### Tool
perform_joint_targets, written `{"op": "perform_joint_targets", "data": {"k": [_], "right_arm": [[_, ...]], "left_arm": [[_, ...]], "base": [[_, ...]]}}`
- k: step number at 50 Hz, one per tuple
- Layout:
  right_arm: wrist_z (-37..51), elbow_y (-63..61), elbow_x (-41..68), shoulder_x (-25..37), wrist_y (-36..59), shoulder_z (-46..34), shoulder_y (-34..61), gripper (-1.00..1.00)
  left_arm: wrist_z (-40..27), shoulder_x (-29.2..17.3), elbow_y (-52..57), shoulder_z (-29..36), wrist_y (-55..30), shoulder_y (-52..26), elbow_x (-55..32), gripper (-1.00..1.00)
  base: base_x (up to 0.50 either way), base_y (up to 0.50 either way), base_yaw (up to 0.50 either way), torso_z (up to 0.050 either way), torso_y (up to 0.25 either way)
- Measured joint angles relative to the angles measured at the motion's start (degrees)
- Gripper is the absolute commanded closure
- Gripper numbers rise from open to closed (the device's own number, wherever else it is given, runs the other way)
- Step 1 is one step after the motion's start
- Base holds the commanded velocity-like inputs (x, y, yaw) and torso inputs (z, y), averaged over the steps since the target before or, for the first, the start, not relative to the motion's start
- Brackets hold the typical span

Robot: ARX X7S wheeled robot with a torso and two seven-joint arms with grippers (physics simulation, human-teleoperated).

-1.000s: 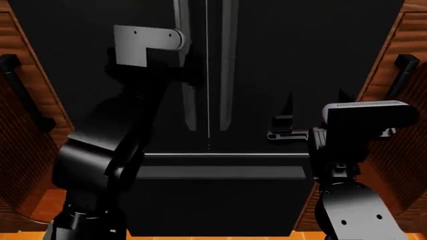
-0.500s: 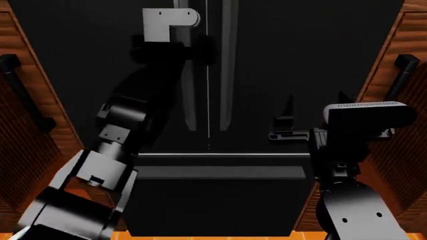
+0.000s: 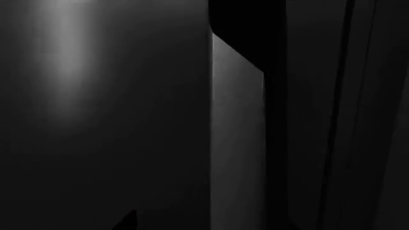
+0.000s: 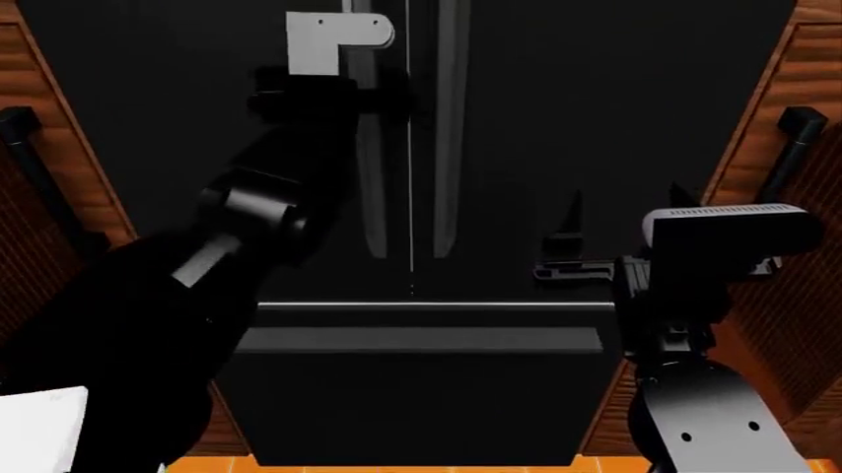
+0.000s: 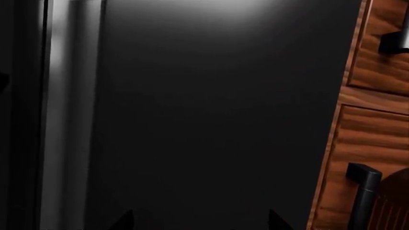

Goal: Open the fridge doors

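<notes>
Reaching up, my left pincer [image 4: 382,103] sits at the left handle [image 4: 371,187] of the fridge doors [image 4: 593,128], but I cannot tell whether it grips. My right pincer [image 4: 559,241] hangs open before the shut right door, touching nothing.

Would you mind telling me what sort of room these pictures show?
Most likely a kitchen: tall black fridge doors with vertical bar handles, a drawer front beneath, and brown wooden cabinets on both sides.

Left tool [image 4: 382,99] is black on black at the left door's handle [image 4: 373,187], so jaws unreadable, maybe closed on it. Fridge doors [image 4: 593,118] cut off at head view's top. Right tool [image 4: 569,246]: tips only partly visible.
</notes>
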Motion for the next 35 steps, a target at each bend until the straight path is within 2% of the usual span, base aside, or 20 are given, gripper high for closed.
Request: {"op": "perform_joint_targets", "data": {"k": [8, 35], "right_arm": [[0.1, 0.1, 0.3, 0.2, -0.2, 0.0, -0.1, -1.0], [0.7, 0.3, 1.1, 0.5, -0.9, -0.6, -0.4, -1.0]], "left_arm": [[0.8, 0.6, 0.7, 7.1, 1.3, -0.8, -4.8, 1.0], [1.5, 0.6, -0.2, 13.3, 5.2, -0.9, -13.0, 1.0]], "base": [[0.0, 0.0, 0.0, 0.0, 0.0], [0.0, 0.0, 0.0, 0.0, 0.001]]}}
